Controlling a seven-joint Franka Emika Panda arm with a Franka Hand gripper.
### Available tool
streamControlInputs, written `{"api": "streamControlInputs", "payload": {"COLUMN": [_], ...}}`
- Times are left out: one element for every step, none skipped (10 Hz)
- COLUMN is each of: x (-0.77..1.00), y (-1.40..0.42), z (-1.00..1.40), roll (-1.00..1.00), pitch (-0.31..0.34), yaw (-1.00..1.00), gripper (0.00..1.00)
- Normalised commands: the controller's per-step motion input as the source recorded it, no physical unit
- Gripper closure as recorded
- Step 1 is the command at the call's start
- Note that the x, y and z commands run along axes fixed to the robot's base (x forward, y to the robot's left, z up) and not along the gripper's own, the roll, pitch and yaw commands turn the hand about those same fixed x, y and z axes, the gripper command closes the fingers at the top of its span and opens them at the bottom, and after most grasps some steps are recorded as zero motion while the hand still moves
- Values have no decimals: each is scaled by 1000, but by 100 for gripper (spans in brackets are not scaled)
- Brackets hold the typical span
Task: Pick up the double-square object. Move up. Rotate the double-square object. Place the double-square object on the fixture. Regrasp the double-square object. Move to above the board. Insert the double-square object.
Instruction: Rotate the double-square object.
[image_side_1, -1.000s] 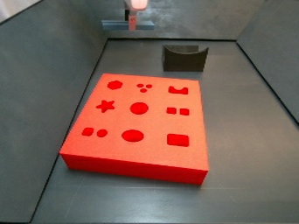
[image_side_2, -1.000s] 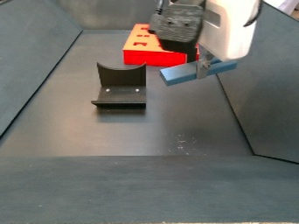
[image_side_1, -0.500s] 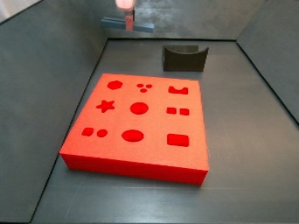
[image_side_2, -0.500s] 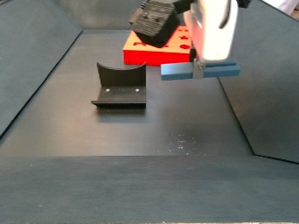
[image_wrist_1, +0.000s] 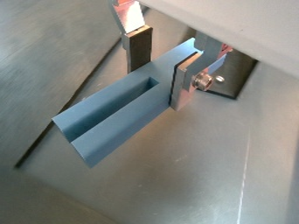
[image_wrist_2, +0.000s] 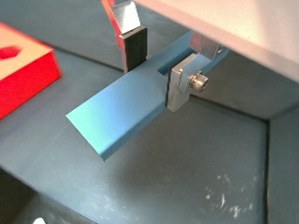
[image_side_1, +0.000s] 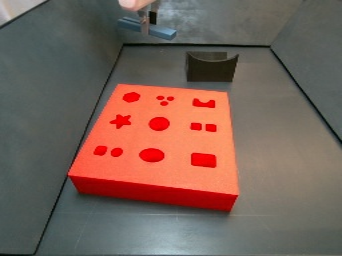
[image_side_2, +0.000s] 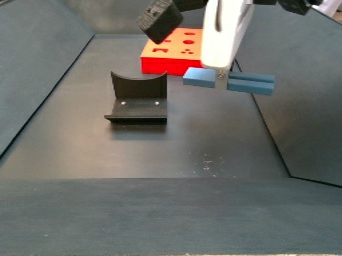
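Blue-grey double-square object (image_side_2: 229, 80) clamped in claw (image_side_2: 222, 72), seemingly airborne

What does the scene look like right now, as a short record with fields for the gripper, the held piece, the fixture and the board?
gripper: raised above the floor, shut on the double-square object
double-square object: blue-grey, clamped between the silver fingers, held in the air, roughly level in a side view
fixture: dark notched bracket standing on the floor, nothing on it
board: red slab lying flat on the floor, shaped cutouts in its top, no piece inserted
stage: piece lifted, not yet placed on the fixture
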Motion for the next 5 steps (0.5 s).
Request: {"api": "streamControlInputs", "payload": {"x": [-6,-6,-6,-6,-7], "y": [9,10,10,10,10], "z": [-3,-3,-3,-3,-3], "roll": [-5,-6,-6,-6,-7], "pitch": [-9,-9,-10,-10,-11], "yaw": [-1000,-1000,-1000,-1000,-1000], "gripper": [100,100,100,100,100]}}
